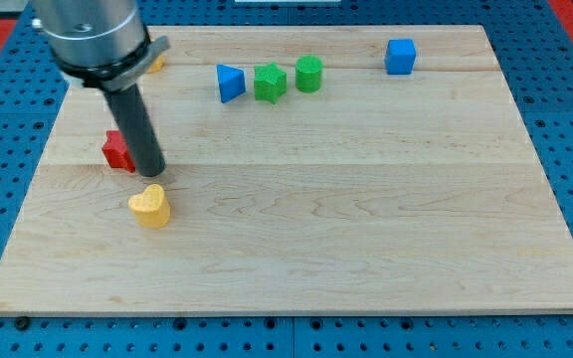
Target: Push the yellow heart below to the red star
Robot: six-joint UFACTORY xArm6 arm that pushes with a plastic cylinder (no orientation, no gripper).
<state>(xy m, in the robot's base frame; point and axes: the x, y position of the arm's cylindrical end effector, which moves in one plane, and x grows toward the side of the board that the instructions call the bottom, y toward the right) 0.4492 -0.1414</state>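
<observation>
In the camera view, the yellow heart (149, 206) is seen at the lower left of the wooden board (366, 229), just below and slightly right of the red star (117, 150), which is partly hidden by the rod. The tip (150, 174) is set down between the two, just above the heart and beside the star's right edge. No gripper is carried, so nothing is held. The heart lies directly below the tip; a small leftward nudge is judged to be left.
</observation>
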